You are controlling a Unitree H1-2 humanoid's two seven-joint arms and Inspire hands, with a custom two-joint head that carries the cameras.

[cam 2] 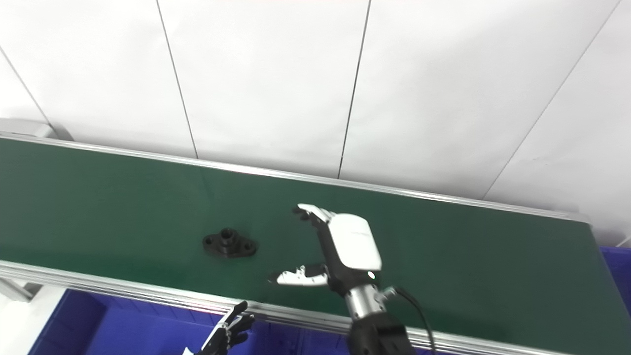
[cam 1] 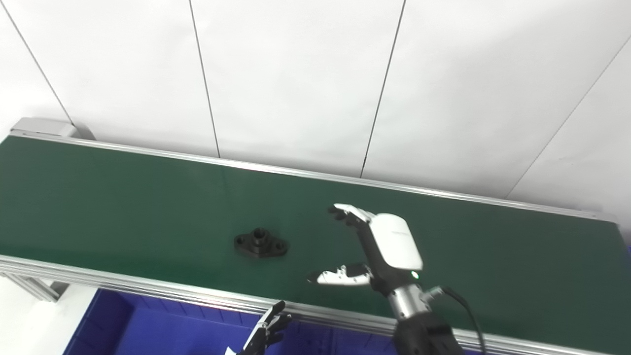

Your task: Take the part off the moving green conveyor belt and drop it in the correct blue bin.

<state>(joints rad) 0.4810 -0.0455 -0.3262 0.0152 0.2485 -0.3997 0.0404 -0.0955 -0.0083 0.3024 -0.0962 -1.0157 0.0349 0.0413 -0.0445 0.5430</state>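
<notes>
The task is barely begun: nothing is picked and nothing lies in a bin. At the bottom edge, the left hand shows only dark fingertips over the glossy blue bin; whether it is spread or closed cannot be told. Above the ribbed aluminium rail, the right hand, white-shelled, is spread wide and empty over the matte green conveyor belt. Left of it, mid-frame, lies the black flanged part, a raised hub between two holed ears. Grasping and dropping remain.
</notes>
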